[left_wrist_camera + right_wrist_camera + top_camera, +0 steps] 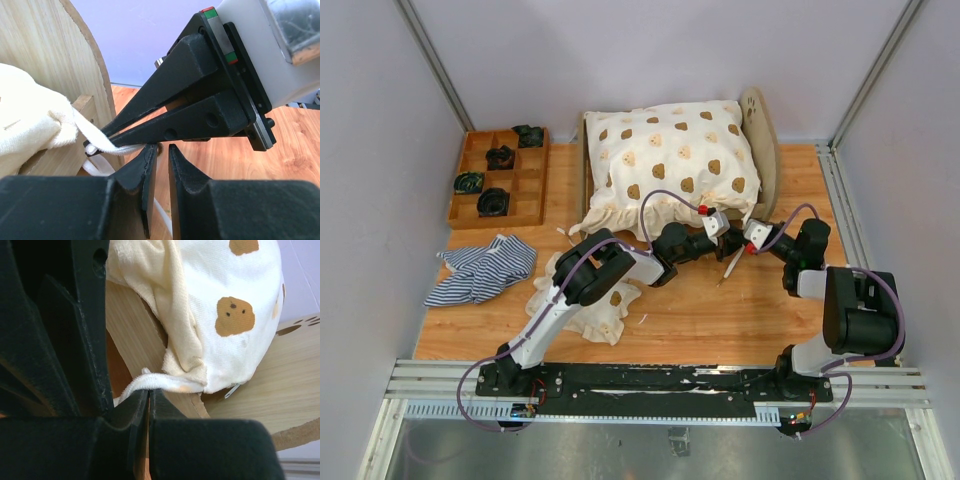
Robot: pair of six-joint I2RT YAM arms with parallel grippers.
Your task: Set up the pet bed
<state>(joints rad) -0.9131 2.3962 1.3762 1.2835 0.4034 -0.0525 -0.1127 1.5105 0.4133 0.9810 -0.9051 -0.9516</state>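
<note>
As both arms (595, 265) (860, 305) extend, the right end effector (752, 236) pinches a tie (120, 149).

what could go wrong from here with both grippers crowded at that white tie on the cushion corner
1. The right gripper is shut on the thin white tie at the cushion's corner; a strong pull may slip it free or drag the cushion off the pet bed.
2. The left gripper, jaws narrowly apart, sits right beneath the right one's fingers; the two might collide.
3. The tie runs beside the headboard and could snag there.
</note>
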